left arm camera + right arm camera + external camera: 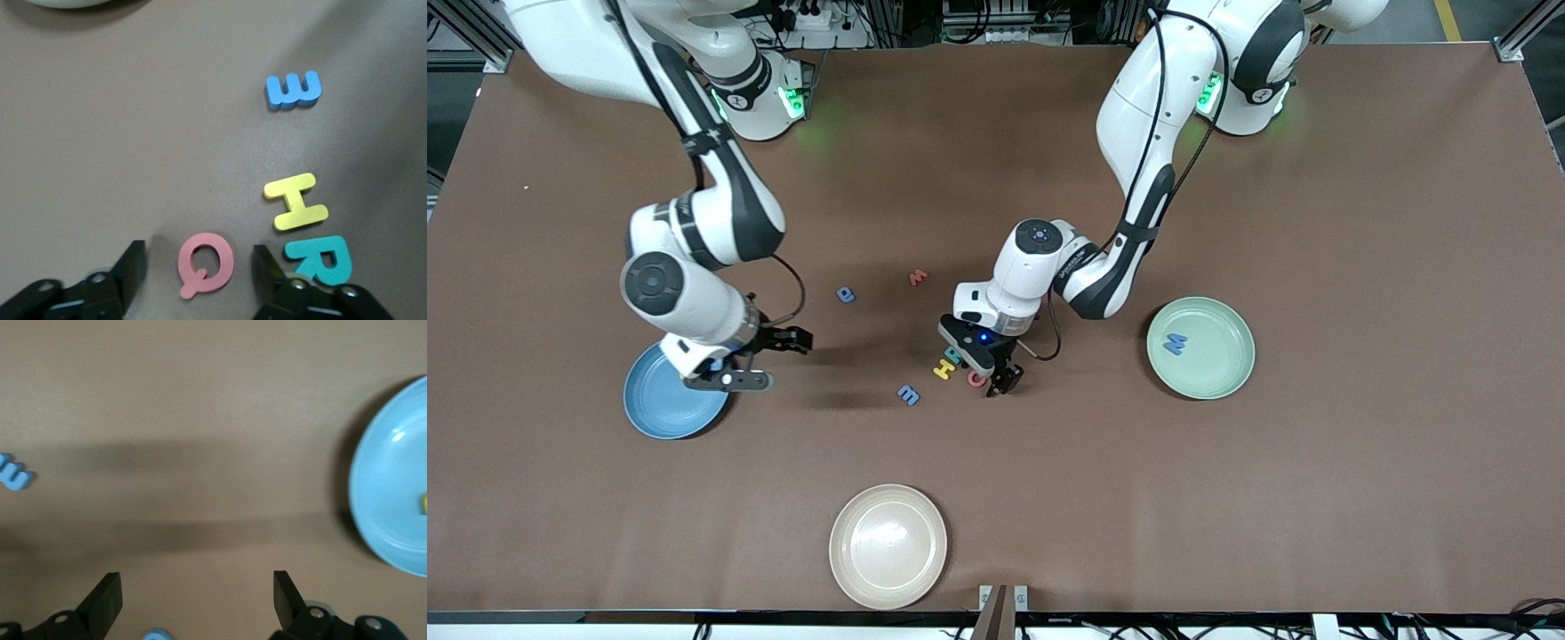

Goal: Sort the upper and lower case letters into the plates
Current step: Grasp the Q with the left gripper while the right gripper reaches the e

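Note:
A red Q lies flat on the table between the fingers of my left gripper, which is open and low around it with a gap on each side. Beside the Q lie a yellow H and a teal R, with a blue m farther off. In the front view the left gripper is down over this cluster. A blue M lies in the mint green plate. My right gripper hangs open and holding nothing over the table beside the blue plate, where a yellow bit shows.
A blue p and a red w lie farther from the front camera than the cluster. A cream plate sits near the table's front edge. A small blue bit shows between the right fingers.

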Motion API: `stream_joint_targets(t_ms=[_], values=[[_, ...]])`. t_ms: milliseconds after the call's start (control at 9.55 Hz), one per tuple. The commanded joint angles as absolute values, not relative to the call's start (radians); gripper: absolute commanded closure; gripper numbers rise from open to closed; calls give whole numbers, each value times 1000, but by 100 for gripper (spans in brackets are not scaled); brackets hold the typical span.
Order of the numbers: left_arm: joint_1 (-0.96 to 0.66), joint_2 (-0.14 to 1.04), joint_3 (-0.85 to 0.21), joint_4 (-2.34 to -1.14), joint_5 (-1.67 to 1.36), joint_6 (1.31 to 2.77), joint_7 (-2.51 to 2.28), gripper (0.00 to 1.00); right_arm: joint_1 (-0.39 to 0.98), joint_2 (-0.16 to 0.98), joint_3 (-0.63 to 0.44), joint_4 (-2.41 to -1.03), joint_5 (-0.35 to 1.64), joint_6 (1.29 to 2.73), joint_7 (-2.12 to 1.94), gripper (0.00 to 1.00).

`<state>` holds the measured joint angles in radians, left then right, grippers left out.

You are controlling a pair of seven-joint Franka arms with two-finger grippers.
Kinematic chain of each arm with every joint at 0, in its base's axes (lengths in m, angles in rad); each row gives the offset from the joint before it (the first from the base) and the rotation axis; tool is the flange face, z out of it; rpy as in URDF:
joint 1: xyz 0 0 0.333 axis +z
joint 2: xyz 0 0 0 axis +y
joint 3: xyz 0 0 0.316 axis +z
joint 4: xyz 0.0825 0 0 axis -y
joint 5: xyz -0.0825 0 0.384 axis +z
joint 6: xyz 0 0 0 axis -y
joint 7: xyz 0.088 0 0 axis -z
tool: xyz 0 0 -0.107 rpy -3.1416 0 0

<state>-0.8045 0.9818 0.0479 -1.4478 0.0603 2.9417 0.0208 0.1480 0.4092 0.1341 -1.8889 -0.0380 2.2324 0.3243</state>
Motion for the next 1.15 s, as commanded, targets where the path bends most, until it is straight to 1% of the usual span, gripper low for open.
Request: stream_joint_targets(t_ms=[0,105,524,838,943,1047], values=[[-810,989,54,-1436,75,2948,-2,35,169,480,133,-1784,-28,2223,344,0],[-810,989,54,-1439,75,2948,-3,49,163,495,133,-1754,-29,2221,324,0],[-807,976,52,-1457,74,2947,-32,49,115,506,133,-1738,-26,2223,102,0],[-802,966,52,-1476,74,2944,-34,49,115,506,133,-1736,-28,2223,89,0],[-801,966,52,-1476,74,2944,-34,50,115,506,133,-1736,-29,2223,87,0],[-801,966,52,-1476,74,2944,-34,56,115,506,133,-1736,-32,2223,87,0]])
